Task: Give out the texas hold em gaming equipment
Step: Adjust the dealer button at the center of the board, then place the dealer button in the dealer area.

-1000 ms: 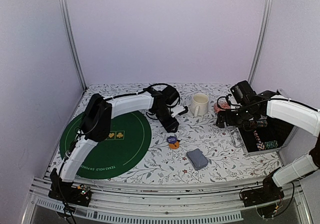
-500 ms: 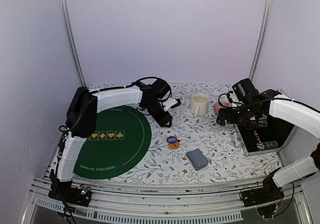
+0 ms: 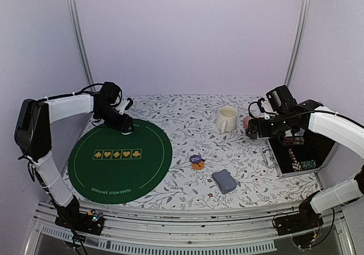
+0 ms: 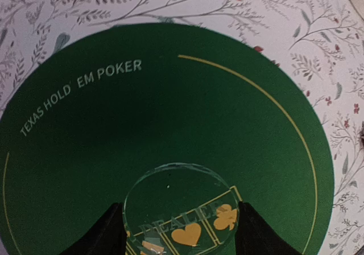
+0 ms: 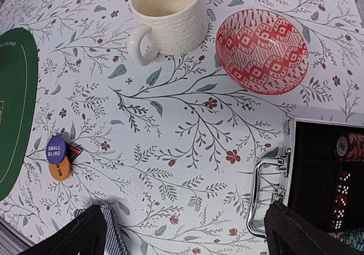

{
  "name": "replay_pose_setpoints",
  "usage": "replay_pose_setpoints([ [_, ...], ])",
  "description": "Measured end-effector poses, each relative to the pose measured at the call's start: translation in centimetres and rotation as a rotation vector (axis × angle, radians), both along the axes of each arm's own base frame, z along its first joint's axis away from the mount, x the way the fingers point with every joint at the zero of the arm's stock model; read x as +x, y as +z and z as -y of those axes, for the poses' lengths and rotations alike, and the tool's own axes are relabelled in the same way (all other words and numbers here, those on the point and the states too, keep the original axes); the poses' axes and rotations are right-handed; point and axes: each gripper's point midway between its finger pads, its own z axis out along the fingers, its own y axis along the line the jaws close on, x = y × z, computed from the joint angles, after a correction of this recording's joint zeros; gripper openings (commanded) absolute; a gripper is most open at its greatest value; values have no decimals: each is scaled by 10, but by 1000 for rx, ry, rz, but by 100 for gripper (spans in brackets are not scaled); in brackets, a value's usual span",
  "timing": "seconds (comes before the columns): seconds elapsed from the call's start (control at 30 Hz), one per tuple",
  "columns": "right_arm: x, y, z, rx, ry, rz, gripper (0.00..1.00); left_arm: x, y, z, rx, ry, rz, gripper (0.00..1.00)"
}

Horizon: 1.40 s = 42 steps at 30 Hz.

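My left gripper (image 4: 179, 235) is shut on a clear disc (image 4: 177, 201) marked DEALER, over the green poker mat (image 4: 170, 107). In the top view this gripper (image 3: 126, 128) is at the mat's far edge (image 3: 145, 127). My right gripper (image 5: 190, 232) hangs open above the floral cloth, between the grey-blue card deck (image 5: 111, 232) and the case handle (image 5: 264, 195). A purple SMALL BLIND disc (image 5: 56, 149) lies on an orange disc (image 5: 60, 168), beside a black-and-red marker (image 5: 74, 151). Striped chips (image 5: 350, 145) sit in the open case (image 3: 301, 152). The deck (image 3: 224, 181) lies near the table's front.
A cream mug (image 5: 168, 16) and a red-patterned dish (image 5: 261, 51) stand at the back, left of my right gripper (image 3: 251, 133) in the top view. The metal case lies at the right edge. Frame posts rise at both back corners.
My left arm has swung from the middle of the table, near the mug, to the far edge of the green mat. The right arm has hardly moved.
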Motion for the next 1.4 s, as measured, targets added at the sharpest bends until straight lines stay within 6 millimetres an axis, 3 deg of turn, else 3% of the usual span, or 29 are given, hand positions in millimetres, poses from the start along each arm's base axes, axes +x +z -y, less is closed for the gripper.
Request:
replay_pose_setpoints([
  [0.13,5,6,-3,5,16,30,99,-10,-36,-49,12,130,-94,28],
  [0.27,6,9,-4,6,22,43,99,0,-42,-75,8,210,-89,27],
  [0.43,6,11,-4,9,25,54,99,20,-62,-77,22,225,-96,27],
  [0.6,6,11,-3,10,25,53,99,27,-80,-77,40,229,-123,27],
  [0.83,5,12,-3,11,24,55,99,44,-84,-80,65,234,-99,28],
  [1.1,2,12,-2,13,12,39,99,52,-95,-86,111,233,-105,28],
  [1.4,1,11,-1,11,9,31,99,60,-93,-84,110,228,-93,29],
])
